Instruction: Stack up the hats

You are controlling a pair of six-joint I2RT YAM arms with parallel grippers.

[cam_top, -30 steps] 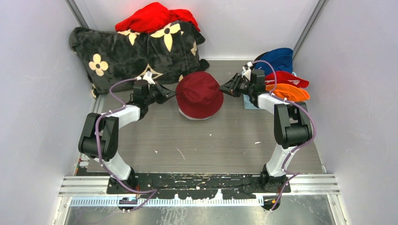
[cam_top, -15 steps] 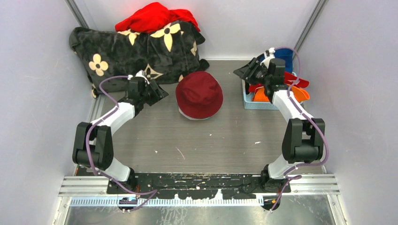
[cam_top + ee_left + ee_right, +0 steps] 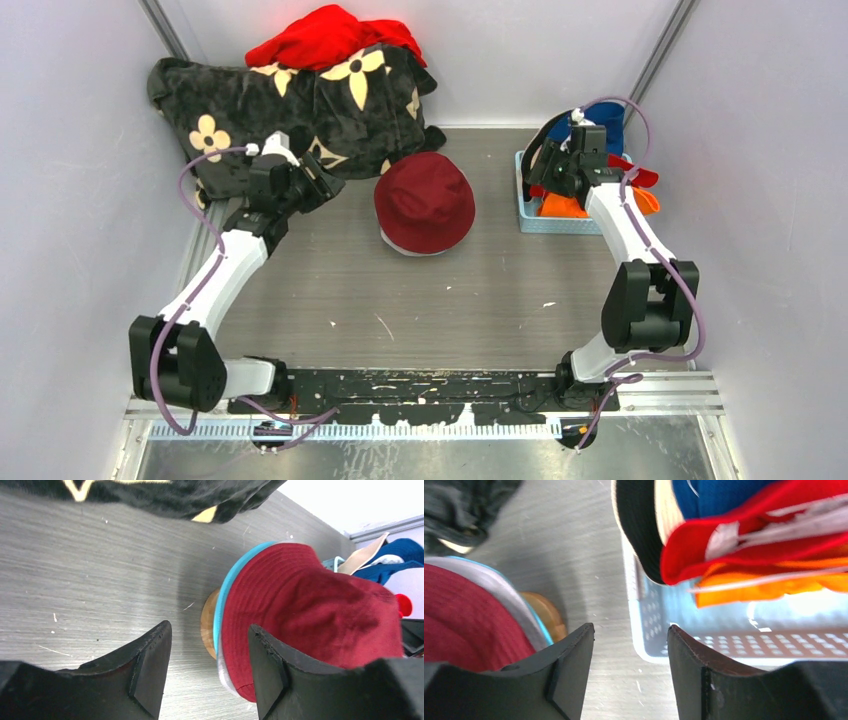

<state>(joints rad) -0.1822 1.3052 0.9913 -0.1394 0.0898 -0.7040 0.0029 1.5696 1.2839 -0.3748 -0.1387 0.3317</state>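
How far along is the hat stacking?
Done: the maroon cloth bucket hat sits over a teal hat and a grey hat. In hand: nothing; left gripper and right gripper are open, the right by the pale blue plastic basket. Left: royal blue hat, red hat and orange hat in it.

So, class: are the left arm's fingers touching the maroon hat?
Apart. The top view shows bare table between the left arm's fingers and the maroon hat.

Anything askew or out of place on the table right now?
The stack under the maroon hat looks tidy. Only the basket stands out: the red hat and the orange hat hang out past its right side.
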